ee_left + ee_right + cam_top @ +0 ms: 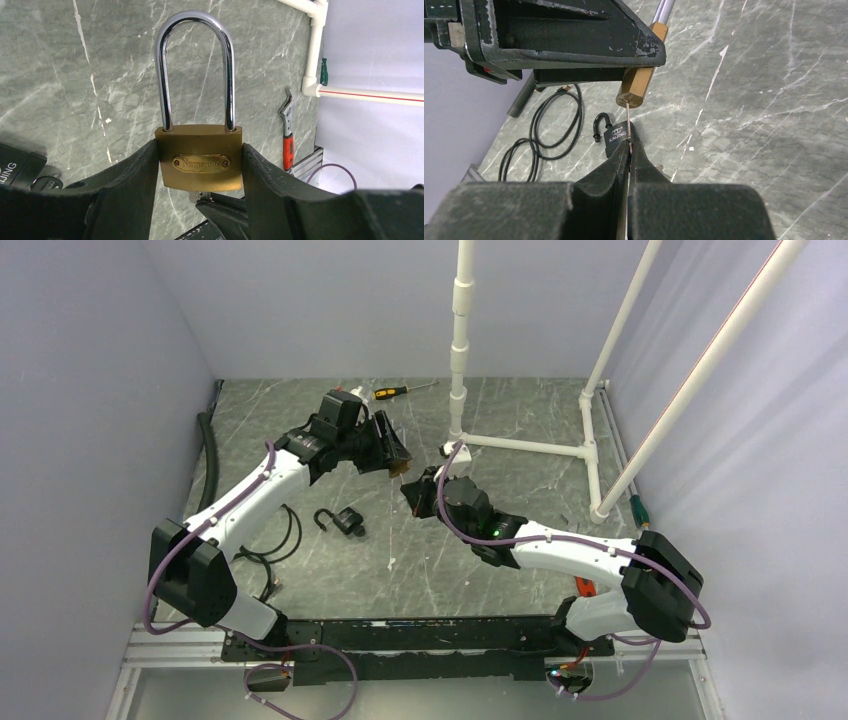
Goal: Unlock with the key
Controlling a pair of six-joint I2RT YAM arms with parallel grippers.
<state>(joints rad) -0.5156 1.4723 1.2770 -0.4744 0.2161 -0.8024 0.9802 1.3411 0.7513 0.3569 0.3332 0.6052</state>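
right pincer closed flat on the key, blade seen edge-on and pointing straight ahead. directly beyond the blade tip lies the underside of the brass padlock; tip and keyway face touch, depth of entry not discernible. the padlock's long axis runs nearly in line with the blade, shackle at the far end, both legs seated. left pincer clamps the body by its sides, above the counter. the next move probably calls for a push along this shared axis.
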